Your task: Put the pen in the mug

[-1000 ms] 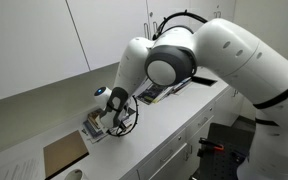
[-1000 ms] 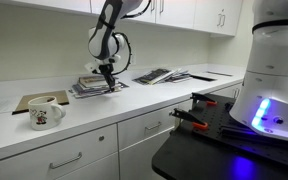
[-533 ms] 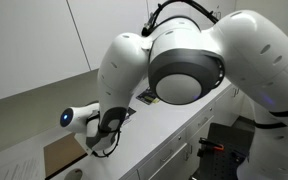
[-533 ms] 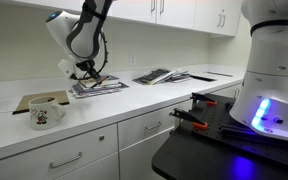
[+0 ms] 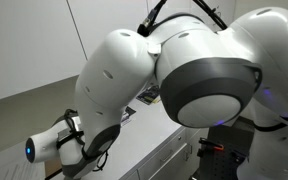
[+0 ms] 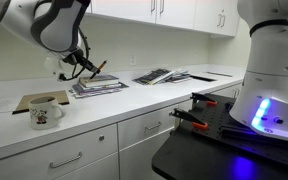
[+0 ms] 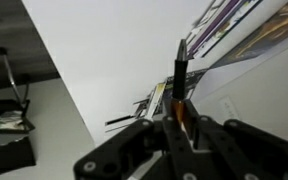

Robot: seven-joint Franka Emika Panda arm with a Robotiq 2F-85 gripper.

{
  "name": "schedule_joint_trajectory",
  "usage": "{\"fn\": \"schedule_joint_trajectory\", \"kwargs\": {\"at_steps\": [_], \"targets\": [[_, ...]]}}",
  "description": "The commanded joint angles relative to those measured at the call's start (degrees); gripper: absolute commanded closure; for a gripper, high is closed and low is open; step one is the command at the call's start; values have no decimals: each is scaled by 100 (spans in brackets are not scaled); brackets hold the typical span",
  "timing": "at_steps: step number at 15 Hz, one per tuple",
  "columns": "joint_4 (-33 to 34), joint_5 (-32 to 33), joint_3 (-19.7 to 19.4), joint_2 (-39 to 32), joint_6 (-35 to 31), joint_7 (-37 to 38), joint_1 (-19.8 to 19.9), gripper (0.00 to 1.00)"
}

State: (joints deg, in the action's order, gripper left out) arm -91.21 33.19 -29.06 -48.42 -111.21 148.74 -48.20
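Note:
In the wrist view my gripper (image 7: 181, 128) is shut on the pen (image 7: 180, 75), a thin dark stick with an orange part that stands up between the fingers. In an exterior view the gripper (image 6: 85, 65) hangs in the air above the stacked books (image 6: 100, 86), and the pen (image 6: 96, 69) sticks out of it. The mug (image 6: 44, 113), pale with a printed picture and a handle, stands on the counter below and to the left of the gripper. In the exterior view filled by the arm, the mug and pen are hidden.
A flat brown board (image 6: 29, 100) lies behind the mug. More magazines (image 6: 162, 75) lie spread further right on the counter (image 6: 134, 105). Wall cabinets (image 6: 184, 12) hang above. The arm's bulk (image 5: 184, 70) blocks most of an exterior view.
The arm has lifted from the stacked books and swung towards the mug's side of the counter, with the pen still held in the gripper.

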Motion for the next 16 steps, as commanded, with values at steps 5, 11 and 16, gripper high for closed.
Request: {"fn": "schedule_joint_trajectory", "kwargs": {"at_steps": [5, 11, 16], "targets": [[827, 903, 585, -466, 682, -56, 11, 96], [760, 2194, 682, -637, -238, -40, -242, 96], [654, 3280, 854, -637, -1014, 9, -223, 96]]}}
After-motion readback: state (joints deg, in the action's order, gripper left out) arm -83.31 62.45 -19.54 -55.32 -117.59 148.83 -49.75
